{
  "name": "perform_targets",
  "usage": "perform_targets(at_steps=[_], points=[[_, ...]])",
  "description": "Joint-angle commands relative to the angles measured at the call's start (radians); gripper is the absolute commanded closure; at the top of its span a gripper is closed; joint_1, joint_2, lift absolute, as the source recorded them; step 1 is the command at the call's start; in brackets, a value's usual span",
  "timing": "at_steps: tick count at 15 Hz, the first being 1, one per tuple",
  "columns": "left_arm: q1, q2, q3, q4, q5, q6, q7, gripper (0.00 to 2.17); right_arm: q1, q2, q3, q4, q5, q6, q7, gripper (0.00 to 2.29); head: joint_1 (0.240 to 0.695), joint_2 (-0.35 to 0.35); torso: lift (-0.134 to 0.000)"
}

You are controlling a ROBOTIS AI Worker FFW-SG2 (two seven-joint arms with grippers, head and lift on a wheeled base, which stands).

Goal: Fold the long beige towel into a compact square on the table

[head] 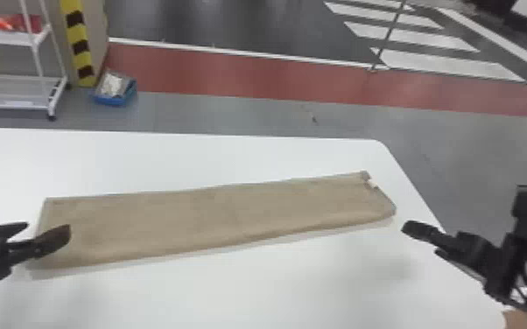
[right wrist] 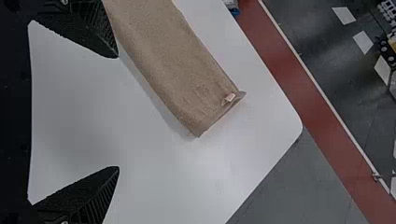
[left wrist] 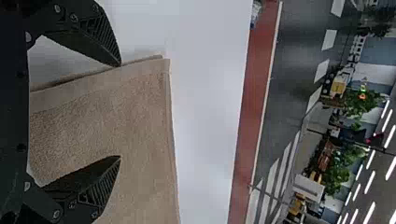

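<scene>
Left gripper (head: 48, 229): fingers wide apart, positioned at the left end of the beige towel (head: 214, 212). One fingertip is at the towel's end edge and the other is over the cloth; contact cannot be confirmed. Right gripper (head: 419, 236): fingers likewise wide apart, near the towel's right end and over the white table (head: 232, 157).

The towel lies flat as a long strip across the table, its right end angled slightly toward the far edge. A small pale label (head: 372, 184) is at that end's far corner. White tabletop separates the towel from the far edge and extends on its near side; the right end is near the table's slanting right edge and rounded far corner.

Beyond the far edge, at left, are a wheeled rack (head: 11, 105), a striped post (head: 77, 41) and a blue bin (head: 111, 99), all off the table.
</scene>
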Motion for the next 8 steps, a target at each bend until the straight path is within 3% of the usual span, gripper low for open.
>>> perform_targets(at_steps=[1,6,8], points=[[-0.023,0.001,-0.013,0.022,-0.052,0.055,0.007,0.21,0.000,0.001,0.001,0.002,0.000,0.002,0.000,0.01,0.695,-0.231,-0.124],[-0.055,0.009,-0.016,0.048,-0.066,0.156,0.011,0.33,-0.003,0.001,0.013,0.006,0.000,0.002,0.000,0.01,0.695,-0.215,-0.124],[-0.060,0.012,-0.016,0.048,-0.068,0.202,0.004,0.72,-0.007,0.000,0.012,0.007,0.002,0.002,0.000,0.01,0.695,-0.214,-0.124]])
